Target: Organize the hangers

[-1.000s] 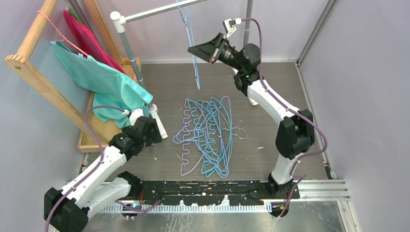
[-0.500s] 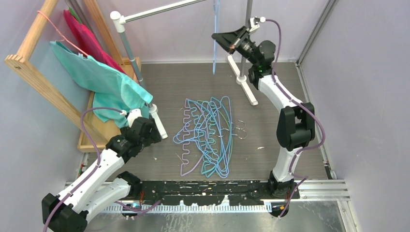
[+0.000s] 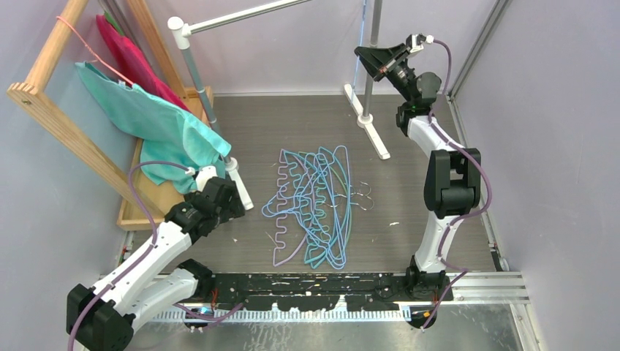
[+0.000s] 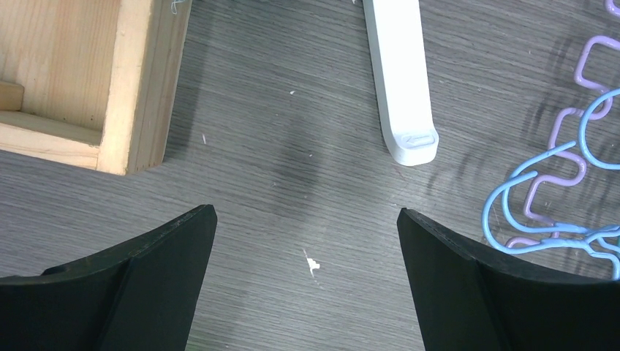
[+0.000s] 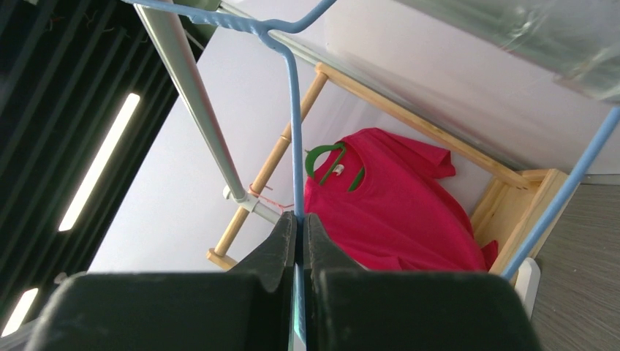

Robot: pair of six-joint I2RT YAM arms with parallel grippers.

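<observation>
Blue hanger (image 3: 359,58) farther right, long axis vertical

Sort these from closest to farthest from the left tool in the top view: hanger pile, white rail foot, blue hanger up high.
1. The white rail foot, just beside the left tool.
2. The hanger pile, on the floor to its right.
3. The blue hanger, far back right, held by the right tool.

Top overhead; left wrist close down, shares hangers (image 3: 316,207); right probably upward.
</observation>
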